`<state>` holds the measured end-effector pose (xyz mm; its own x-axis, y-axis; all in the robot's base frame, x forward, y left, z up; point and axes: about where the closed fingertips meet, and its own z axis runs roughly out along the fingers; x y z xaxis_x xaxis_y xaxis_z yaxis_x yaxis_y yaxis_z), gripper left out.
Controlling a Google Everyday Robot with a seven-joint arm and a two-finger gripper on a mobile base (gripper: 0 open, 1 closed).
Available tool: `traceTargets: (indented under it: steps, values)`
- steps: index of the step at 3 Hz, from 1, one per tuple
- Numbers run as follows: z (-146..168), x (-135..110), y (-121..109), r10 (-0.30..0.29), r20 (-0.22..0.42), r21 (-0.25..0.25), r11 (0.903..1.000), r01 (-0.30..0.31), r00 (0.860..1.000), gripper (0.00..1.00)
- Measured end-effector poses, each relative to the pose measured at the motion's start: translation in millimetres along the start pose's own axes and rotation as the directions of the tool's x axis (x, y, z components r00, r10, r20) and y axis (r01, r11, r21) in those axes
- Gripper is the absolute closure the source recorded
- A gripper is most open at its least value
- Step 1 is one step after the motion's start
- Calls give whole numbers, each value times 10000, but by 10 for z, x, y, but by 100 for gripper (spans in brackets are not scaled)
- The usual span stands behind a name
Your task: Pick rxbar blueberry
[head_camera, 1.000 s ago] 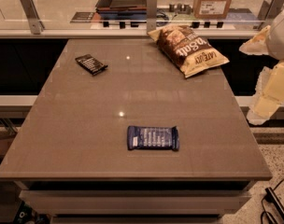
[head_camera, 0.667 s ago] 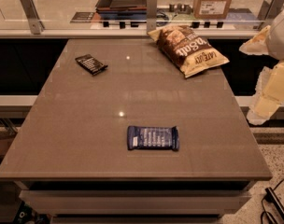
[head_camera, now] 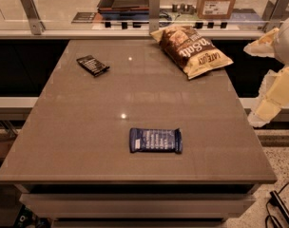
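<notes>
A brown desk (head_camera: 78, 127) seen from above and in front, with three wrapped snacks on it and my arm at the side. The rxbar blueberry (head_camera: 155, 140), a flat dark blue wrapper with pale lettering, lies lengthwise at about 6 o'clock, near the front edge and well apart from everything else. A smaller black bar wrapper (head_camera: 92, 65) lies at 10 o'clock. A large brown-and-tan chip bag (head_camera: 192, 50) lies at 1 o'clock, at the far edge. My end effector (head_camera: 264, 109), a pale cream shape, hangs at 3 o'clock, just off the desk's right edge and well apart from the blue bar. Its fingers are wide apart. Nothing has shifted in the last second: bar, bag and arm all sit where they were. I judge the reach has not begun, so the whole pick is still ahead.
</notes>
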<state>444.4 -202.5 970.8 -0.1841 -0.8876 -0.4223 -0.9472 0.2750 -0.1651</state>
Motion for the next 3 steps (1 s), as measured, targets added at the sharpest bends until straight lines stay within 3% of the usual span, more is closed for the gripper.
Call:
traceTargets:
  steps: [1, 2, 3]
  values:
    - [90, 8, 52, 2, 986, 151, 9999, -17, 9951, 0]
    - [216, 24, 155, -66, 2106, 398, 9992, -18, 9776, 0]
    - [423, 48, 247, -11, 2609, 728, 9972, -186, 9654, 0]
